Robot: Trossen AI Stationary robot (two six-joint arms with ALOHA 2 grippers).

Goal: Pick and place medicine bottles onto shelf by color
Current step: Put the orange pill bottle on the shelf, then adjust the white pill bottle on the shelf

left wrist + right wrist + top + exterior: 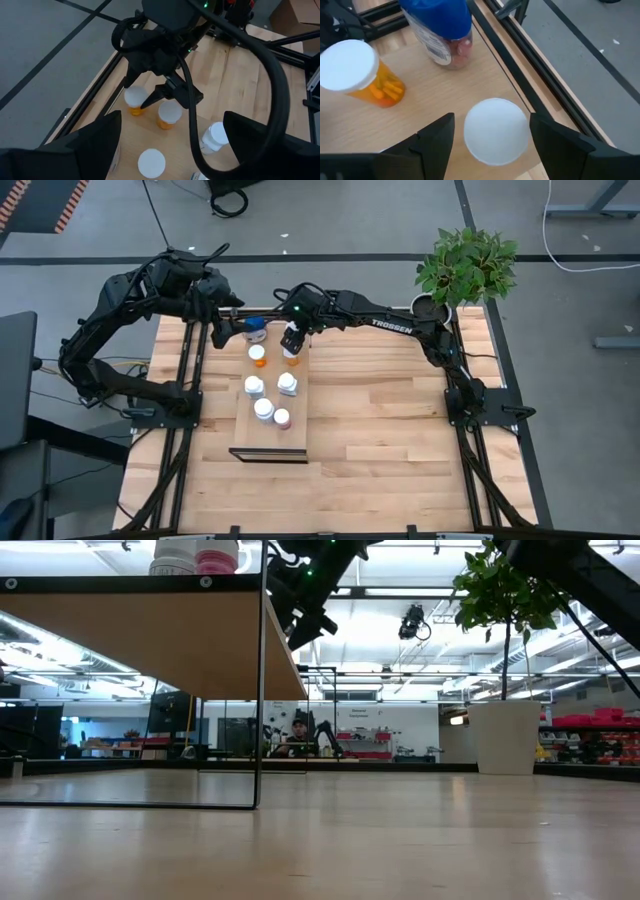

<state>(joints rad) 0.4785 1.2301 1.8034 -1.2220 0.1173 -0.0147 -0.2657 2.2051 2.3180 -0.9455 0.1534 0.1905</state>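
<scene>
The shelf (292, 438) is a light-wood board on a dark frame, standing left of mid-table. Several medicine bottles stand upright on their bases on it: a blue-capped one (256, 330), an orange one (258, 356), white ones (254, 387) and a pink one (282, 419). My right gripper (292, 346) is open above another orange bottle (135, 97); its fingers stand on either side of that bottle's white cap (495, 131) with a narrow gap on each side. My left gripper (224, 330) hovers open over the shelf's far left corner, nothing between its fingers (107, 145).
A potted plant (465, 265) stands at the table's far right corner, in a white pot (505, 735). The shelf's dark leg frame (262, 690) rises from the tabletop. Bare slatted tabletop (400, 470) lies right of the shelf and toward the near edge.
</scene>
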